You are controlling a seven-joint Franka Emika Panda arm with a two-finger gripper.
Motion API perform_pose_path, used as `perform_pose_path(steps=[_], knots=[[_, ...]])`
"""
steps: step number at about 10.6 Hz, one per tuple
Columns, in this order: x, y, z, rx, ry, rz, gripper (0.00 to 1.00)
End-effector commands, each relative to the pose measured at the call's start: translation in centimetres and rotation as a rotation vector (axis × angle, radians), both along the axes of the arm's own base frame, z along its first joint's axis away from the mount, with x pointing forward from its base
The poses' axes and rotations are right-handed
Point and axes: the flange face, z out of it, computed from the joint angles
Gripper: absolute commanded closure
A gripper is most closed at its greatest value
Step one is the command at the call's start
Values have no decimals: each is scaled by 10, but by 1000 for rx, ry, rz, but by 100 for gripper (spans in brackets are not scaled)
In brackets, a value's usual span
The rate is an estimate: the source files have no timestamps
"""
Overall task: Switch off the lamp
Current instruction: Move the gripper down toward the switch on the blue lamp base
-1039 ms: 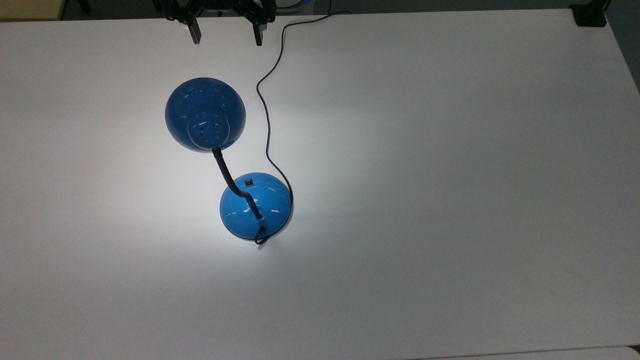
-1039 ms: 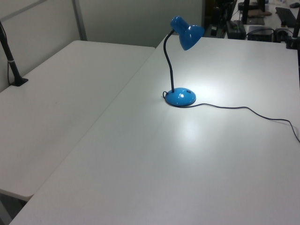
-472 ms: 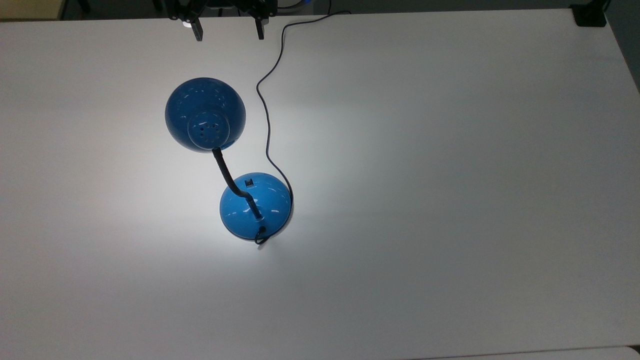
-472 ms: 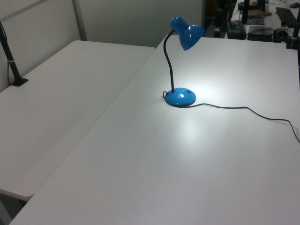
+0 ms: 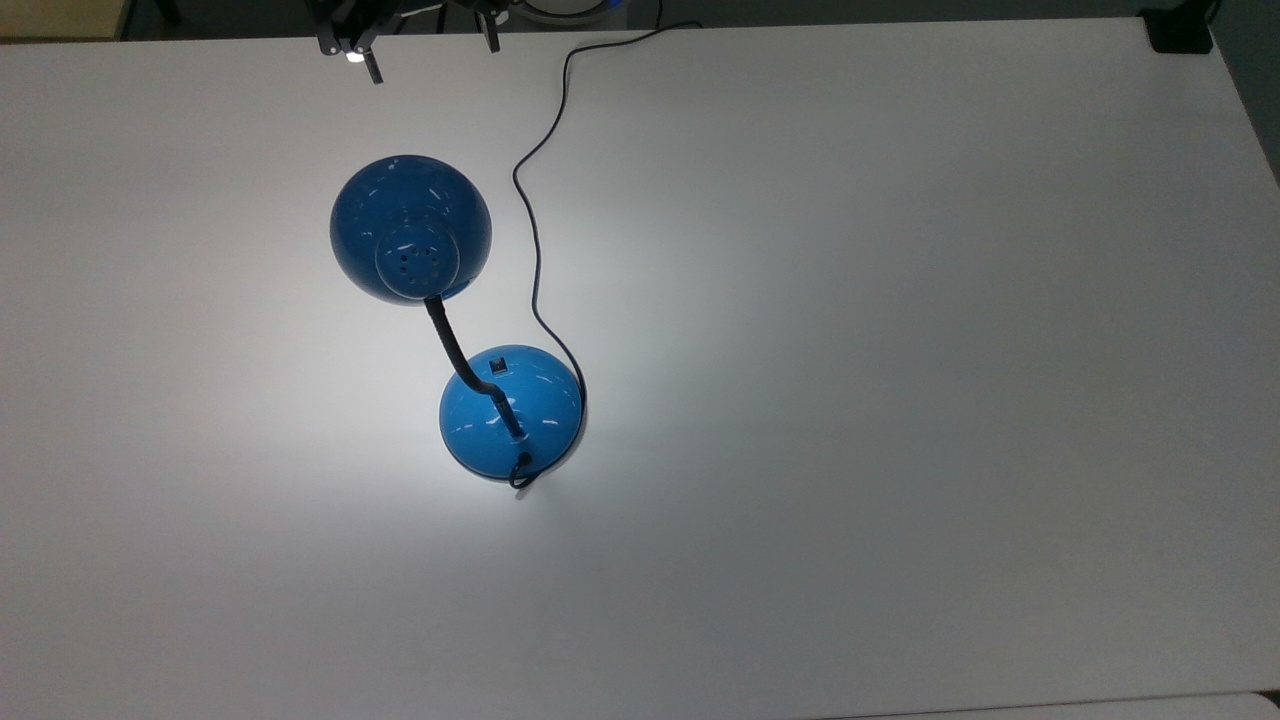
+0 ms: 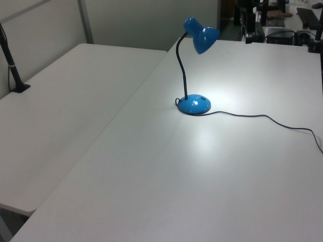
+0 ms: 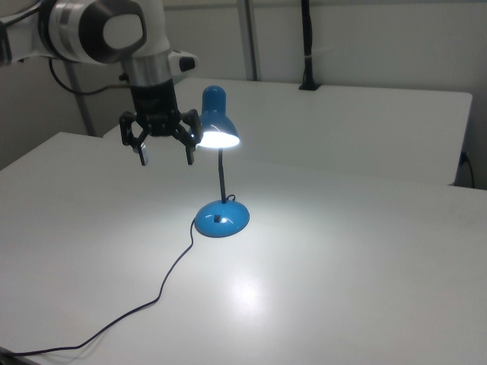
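Lamp (image 7: 220, 171) is glowing mid-counter (image 5: 900, 400) while the wide-open gripper (image 7: 165, 156) is hovering beside its shade (image 7: 215, 120), risking clipping shade or gooseneck and tipping it before reaching the base switch (image 5: 498, 365).

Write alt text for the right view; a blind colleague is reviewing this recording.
A lit blue desk lamp stands on a white table, its cord trailing toward the camera. The robot's open gripper hovers beside the shade, on the right view's left.

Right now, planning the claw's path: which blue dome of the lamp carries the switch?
The lower dome, the base, resting on the table; its black switch shows.
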Motion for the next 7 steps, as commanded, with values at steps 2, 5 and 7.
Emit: perform_pose_path(steps=[2,5,7], knots=[[-10,-3,-72,-15,66,95,14],[-8,-3,-107,1,4,63,76],[-6,4,-135,-5,-69,17,100]])
